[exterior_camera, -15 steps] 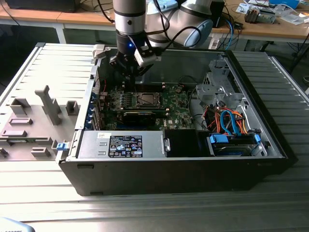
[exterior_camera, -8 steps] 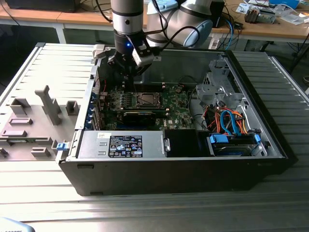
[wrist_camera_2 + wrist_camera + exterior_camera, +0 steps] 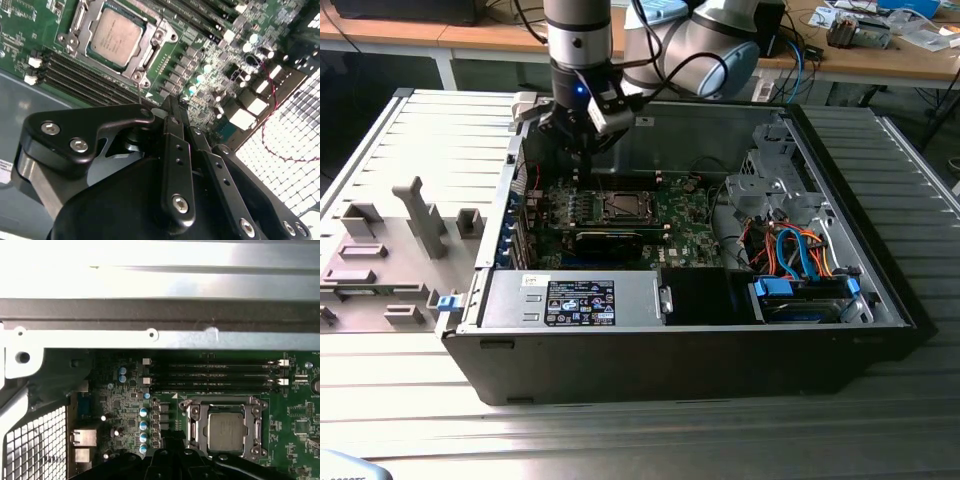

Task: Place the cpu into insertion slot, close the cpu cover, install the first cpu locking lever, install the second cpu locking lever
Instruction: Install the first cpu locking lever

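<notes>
A ribbed grey bench (image 3: 880, 430) carries an open computer case (image 3: 720, 350), with wooden desks behind. In the exterior view, the gripper (image 3: 578, 140) hangs inside the case, above the motherboard (image 3: 690, 235) and just to the exterior view's left of the socket, and I cannot tell how its jaws stand.

Over to the second wrist view: the cpu (image 3: 115, 36) sits flat in its socket, pale metal top showing, and the cpu cover (image 3: 150, 47) frames it, lying down around the chip. The fingers (image 3: 176, 165) look pressed together with nothing between them, hovering clear of the socket.

First wrist view: the cpu (image 3: 226, 432) is seated beside the memory slots (image 3: 220, 375).

The risk, as I judge it: the fingertip could slip off a thin locking lever and strike the small parts packed around the socket.
</notes>
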`<state>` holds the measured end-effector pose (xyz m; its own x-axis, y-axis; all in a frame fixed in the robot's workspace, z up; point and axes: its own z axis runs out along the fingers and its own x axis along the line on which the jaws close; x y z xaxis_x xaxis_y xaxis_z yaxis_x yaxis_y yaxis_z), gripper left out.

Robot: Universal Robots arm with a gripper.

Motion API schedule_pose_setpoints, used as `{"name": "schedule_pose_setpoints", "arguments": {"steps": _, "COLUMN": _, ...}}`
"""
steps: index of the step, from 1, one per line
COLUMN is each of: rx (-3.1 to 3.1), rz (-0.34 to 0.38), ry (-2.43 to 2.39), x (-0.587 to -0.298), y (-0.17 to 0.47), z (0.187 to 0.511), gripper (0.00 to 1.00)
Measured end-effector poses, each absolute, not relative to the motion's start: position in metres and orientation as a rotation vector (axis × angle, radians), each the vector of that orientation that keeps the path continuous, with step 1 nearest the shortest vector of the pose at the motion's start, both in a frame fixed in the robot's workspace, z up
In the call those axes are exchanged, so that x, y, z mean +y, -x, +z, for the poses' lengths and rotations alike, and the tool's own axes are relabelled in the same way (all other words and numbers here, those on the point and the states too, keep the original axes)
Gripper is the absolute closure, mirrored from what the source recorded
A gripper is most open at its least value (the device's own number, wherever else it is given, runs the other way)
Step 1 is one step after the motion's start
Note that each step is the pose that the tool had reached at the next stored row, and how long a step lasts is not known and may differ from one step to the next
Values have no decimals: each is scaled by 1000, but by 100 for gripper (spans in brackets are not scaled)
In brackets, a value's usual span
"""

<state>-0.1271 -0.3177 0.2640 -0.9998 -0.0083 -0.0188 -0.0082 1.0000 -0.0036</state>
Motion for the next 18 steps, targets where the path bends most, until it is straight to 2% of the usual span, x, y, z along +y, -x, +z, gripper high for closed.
{"name": "schedule_pose_setpoints", "arguments": {"steps": 9, "rx": 3123, "rz": 22, "ry": 14, "x": -301, "y": 128, "z": 261, "gripper": 89}}
{"name": "schedule_pose_setpoints", "arguments": {"steps": 18, "rx": 3123, "rz": 22, "ry": 18, "x": -300, "y": 126, "z": 261, "gripper": 89}}
